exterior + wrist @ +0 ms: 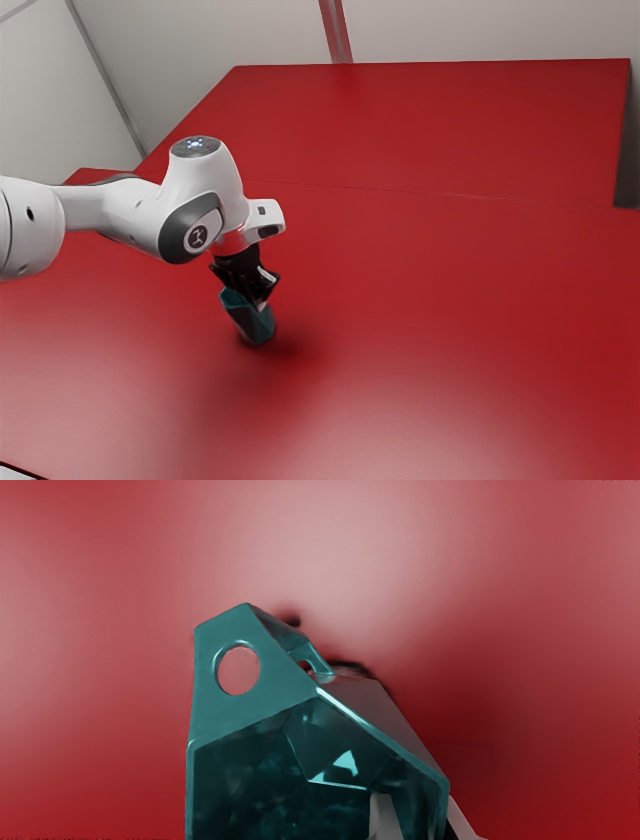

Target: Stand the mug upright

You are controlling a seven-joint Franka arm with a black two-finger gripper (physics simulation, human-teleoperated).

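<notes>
And here's your glossy teal faceted mug (258,325), tilted, left of centre in the exterior view, base down by the smooth red flat-topped desk (450,350), contact unclear! Your black two-finger pincer (263,298) straddles its wall, one finger inside, one outside; the teal holed handle (212,720) sits outside that grip.

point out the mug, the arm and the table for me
mug (257,322), exterior view, on its teal body
arm (212,187), exterior view, on the white shell above the gripper
table (450,310), exterior view, on its bare red top
</notes>
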